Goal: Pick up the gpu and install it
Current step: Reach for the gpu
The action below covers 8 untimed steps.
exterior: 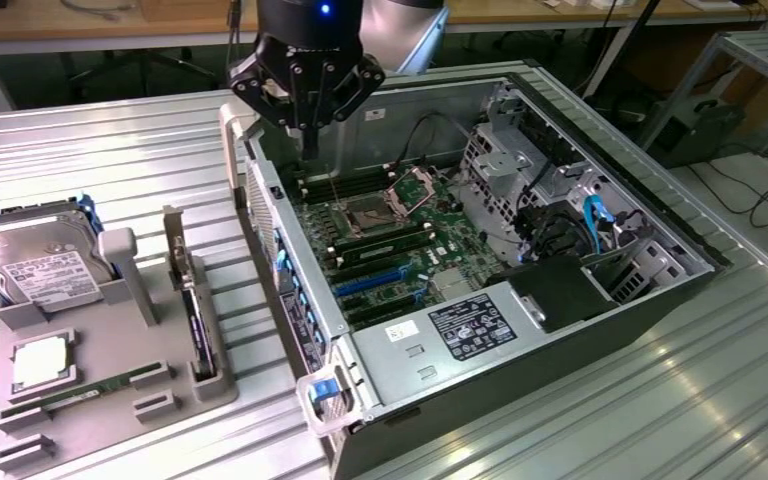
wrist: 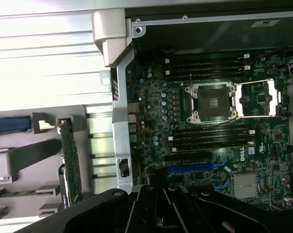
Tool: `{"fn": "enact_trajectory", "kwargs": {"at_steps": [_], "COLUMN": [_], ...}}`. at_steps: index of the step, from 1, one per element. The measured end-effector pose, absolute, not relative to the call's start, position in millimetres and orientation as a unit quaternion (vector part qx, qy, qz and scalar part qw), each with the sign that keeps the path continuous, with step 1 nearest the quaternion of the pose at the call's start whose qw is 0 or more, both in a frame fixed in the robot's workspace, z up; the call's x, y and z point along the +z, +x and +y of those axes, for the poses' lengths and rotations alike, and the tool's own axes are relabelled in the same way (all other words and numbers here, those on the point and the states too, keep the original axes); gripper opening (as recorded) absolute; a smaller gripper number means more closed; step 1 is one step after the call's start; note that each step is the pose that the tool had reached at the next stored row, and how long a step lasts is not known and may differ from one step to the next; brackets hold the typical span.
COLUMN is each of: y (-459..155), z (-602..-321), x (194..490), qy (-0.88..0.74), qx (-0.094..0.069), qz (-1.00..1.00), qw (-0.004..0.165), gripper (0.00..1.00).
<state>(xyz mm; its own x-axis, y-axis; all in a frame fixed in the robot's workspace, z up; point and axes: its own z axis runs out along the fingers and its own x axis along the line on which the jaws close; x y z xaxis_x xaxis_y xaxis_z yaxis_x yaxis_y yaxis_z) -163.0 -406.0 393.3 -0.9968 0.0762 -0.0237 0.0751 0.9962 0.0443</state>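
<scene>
The gpu (exterior: 197, 320) stands on edge in a slot of the grey holder tray (exterior: 157, 395) on the exterior view's left, beside the open computer case (exterior: 651, 215). In the wrist view the gpu (wrist: 70, 160) shows as a narrow green strip just outside the case wall. My gripper (exterior: 311, 140) hangs over the far end of the case, above the motherboard (exterior: 398, 240), well apart from the gpu. Its fingers are shut with nothing between them. The gripper (wrist: 158, 190) body is the dark mass in the wrist view. Blue card slots (wrist: 195, 170) lie on the board near it.
On the tray also rest a silver hard drive (exterior: 44, 265), a square processor chip (exterior: 40, 360) and a long green memory stick (exterior: 84, 392). Inside the case are the power supply (exterior: 464, 328), drive cages (exterior: 531, 160) and loose cables (exterior: 598, 225). Ribbed metal table (exterior: 117, 150) surrounds everything.
</scene>
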Motion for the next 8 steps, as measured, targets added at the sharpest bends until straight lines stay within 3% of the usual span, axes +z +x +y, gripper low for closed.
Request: {"fn": "enact_trajectory", "kwargs": {"at_steps": [8], "y": [-164.7], "z": [-406.6], "x": [393.3], "qy": [0.038], "qx": [0.022], "qz": [0.999], "qw": [0.013], "gripper": [0.11]}}
